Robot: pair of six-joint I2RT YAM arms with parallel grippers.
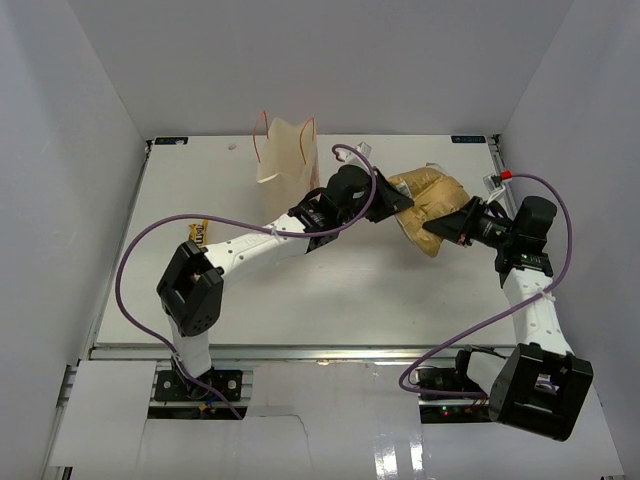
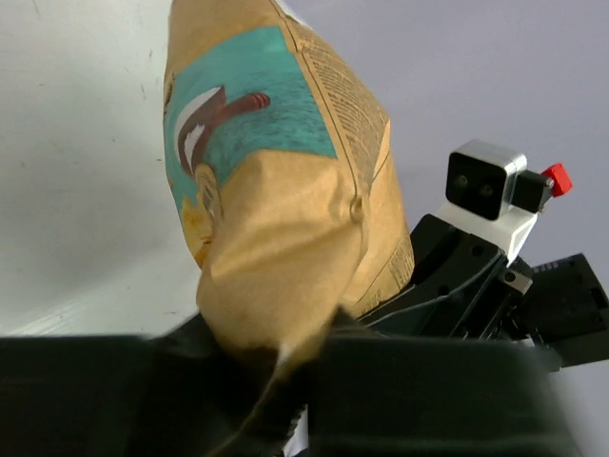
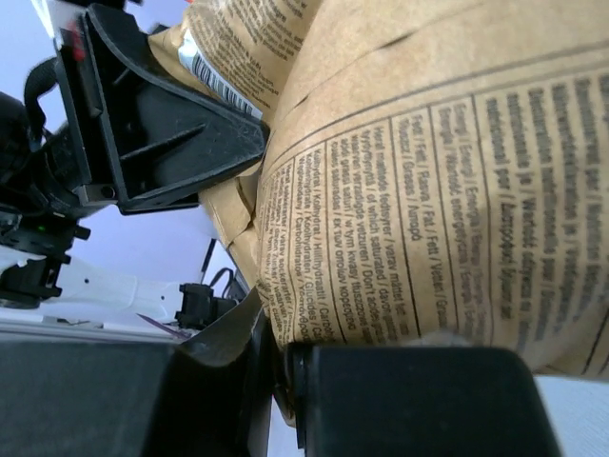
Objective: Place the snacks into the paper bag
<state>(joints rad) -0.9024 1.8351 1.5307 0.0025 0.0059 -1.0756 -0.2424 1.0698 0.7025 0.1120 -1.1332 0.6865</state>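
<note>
The tan-brown chip bag (image 1: 428, 203) is held off the table at the right, between both grippers. My left gripper (image 1: 393, 200) is shut on its left end; in the left wrist view the bag (image 2: 276, 190) is pinched between the fingers (image 2: 114, 390). My right gripper (image 1: 443, 228) is shut on its lower right edge; in the right wrist view the bag (image 3: 428, 190) fills the frame above the fingers (image 3: 419, 400). The cream paper bag (image 1: 286, 150) with orange-red handles stands at the back, left of the chip bag. A bit of yellow wrapper (image 1: 199, 230) shows beside the left arm. The brown-and-white bar and the green pouch are out of view.
White walls close in the table (image 1: 370, 300) on the left, back and right. The left arm (image 1: 250, 250) stretches across the middle of the table. Purple cables (image 1: 140, 250) loop over both arms. The left gripper's body shows in the right wrist view (image 3: 162, 124).
</note>
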